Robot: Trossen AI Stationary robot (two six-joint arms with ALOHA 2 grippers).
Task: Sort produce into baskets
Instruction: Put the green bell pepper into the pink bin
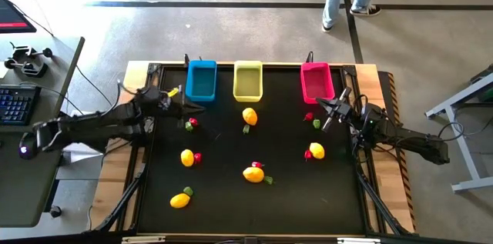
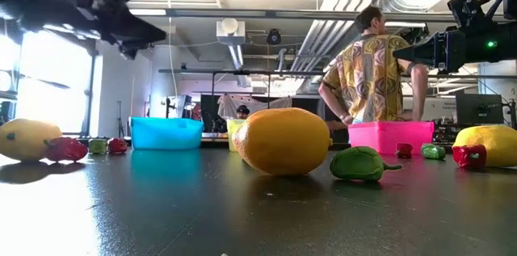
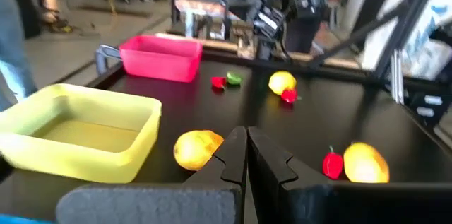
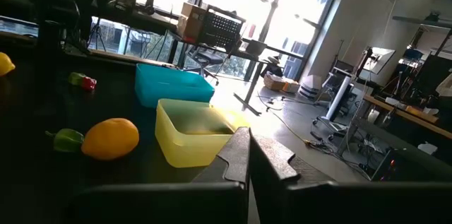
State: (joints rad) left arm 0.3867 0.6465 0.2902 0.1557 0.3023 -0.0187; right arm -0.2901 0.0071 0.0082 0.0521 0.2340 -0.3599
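- The left gripper hovers clenched and empty, just near of the blue basket
- The right gripper hangs clenched and empty, just near of the pink basket
- The yellow basket stands between them at the far edge
- Lemons, red berries and green bits lie scattered on the black table, outside the baskets

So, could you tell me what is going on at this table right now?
A two-armed robot is sorting toy produce into three baskets, blue, yellow and pink, lined along the far edge. All three look empty, and the lemons, red bits and green bits lie scattered on the black table. The left gripper hovers by the blue basket, the right gripper by the pink one, both with fingers shut and holding nothing. A person stands beyond the table.
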